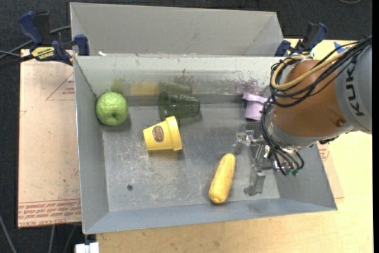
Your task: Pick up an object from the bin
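Fingers (255, 182) of the gripper (249, 164) are seen spread apart, with nothing held between them, just right of a yellow corn cob (222, 178) on the bin (148, 192) floor. The cob is laid with its long axis running nearly alongside the gap between the fingers. A sideways shift toward the cob, and probably a wrist turn across its width, is judged necessary.

a yellow cup (163, 135) lay on its side. a green apple (111, 108) sat at its ten o'clock, a dark green cup (177, 106) near its one o'clock, a lilac cup (256, 106) well apart at two o'clock.
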Robot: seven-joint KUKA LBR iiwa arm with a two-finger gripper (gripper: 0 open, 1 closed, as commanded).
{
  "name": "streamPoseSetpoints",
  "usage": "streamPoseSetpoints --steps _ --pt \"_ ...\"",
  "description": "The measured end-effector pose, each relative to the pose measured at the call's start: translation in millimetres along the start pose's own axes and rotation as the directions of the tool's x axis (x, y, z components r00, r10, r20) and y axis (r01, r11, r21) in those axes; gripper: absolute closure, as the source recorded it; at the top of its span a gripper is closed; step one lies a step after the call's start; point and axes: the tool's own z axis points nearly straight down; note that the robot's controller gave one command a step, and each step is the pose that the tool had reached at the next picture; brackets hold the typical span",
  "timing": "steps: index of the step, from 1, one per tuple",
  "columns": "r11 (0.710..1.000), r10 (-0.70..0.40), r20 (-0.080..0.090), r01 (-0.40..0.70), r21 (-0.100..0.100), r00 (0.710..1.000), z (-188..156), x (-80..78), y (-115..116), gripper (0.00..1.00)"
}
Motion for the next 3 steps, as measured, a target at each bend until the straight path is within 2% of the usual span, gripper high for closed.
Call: streamPoseSetpoints --steps 1,2,3 --pt "1.000 0.000 0.000 0.000 0.000 1.000 0.0 0.0 0.0 0.00" --pt "0.989 -0.150 0.008 0.150 0.002 0.989 20.6 0.8 9.1 0.00" --pt "0.935 -0.354 0.002 0.354 -0.001 0.935 59.8 -9.0 22.2 0.00"
